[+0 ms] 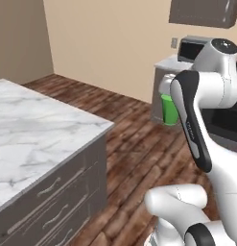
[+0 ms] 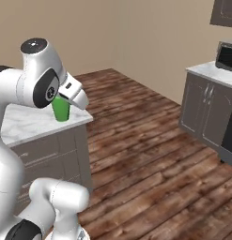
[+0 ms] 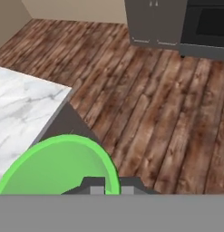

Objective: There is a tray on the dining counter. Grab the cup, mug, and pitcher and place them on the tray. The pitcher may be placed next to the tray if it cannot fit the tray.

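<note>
My gripper [image 3: 112,186] is shut on the rim of the bright green cup [image 3: 59,165] and holds it in the air, with its open mouth facing the hand camera. The same cup [image 1: 169,111] hangs beside my forearm in the left base view. In the right base view the cup [image 2: 61,110] sits under the white hand. The white marble dining counter [image 1: 33,129] lies to the left, and its corner [image 3: 22,102] is just beside and below the cup. The tray, the mug and the pitcher are out of view.
Dark wood floor [image 2: 150,140] stretches between the counter and a grey cabinet [image 2: 204,105] carrying a microwave [image 2: 226,56] by the far wall. A dark oven front [image 3: 208,27] stands next to that cabinet. The counter base has drawers with handles [image 1: 50,187].
</note>
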